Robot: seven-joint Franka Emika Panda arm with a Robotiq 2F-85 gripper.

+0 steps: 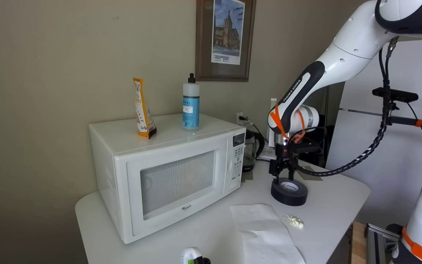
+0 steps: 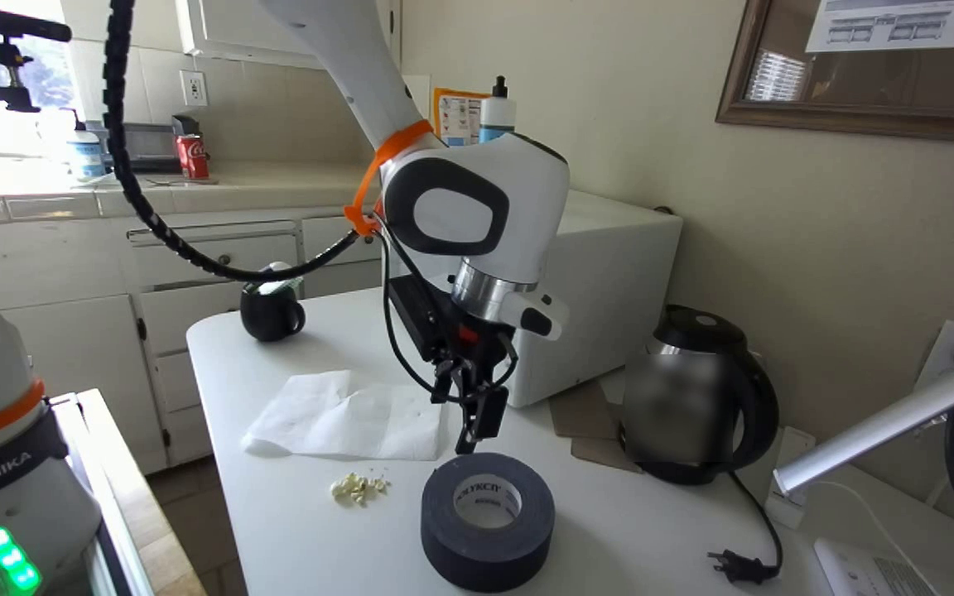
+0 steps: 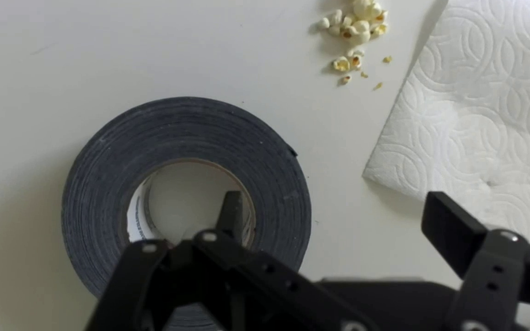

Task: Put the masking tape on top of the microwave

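Note:
The masking tape, a dark blue-black roll, lies flat on the white table in both exterior views (image 1: 289, 196) (image 2: 485, 563) and fills the left of the wrist view (image 3: 104, 207). The white microwave (image 1: 181, 198) stands on the table beyond the arm; its side shows in an exterior view (image 2: 609, 290). My gripper (image 1: 283, 178) is open and empty, pointing down close above the roll's rim, also in an exterior view (image 2: 478, 432). In the wrist view (image 3: 334, 204) one finger overlaps the roll's hole and the other is outside the roll, toward the paper towel.
An orange bag (image 1: 145, 113) and a blue soap bottle (image 1: 191, 110) stand on the microwave. A paper towel (image 1: 266, 234) and popcorn bits (image 2: 357, 488) lie near the roll. A kettle (image 2: 684, 406) stands beside the microwave. A black mug (image 2: 270, 314) stands at the table's far end.

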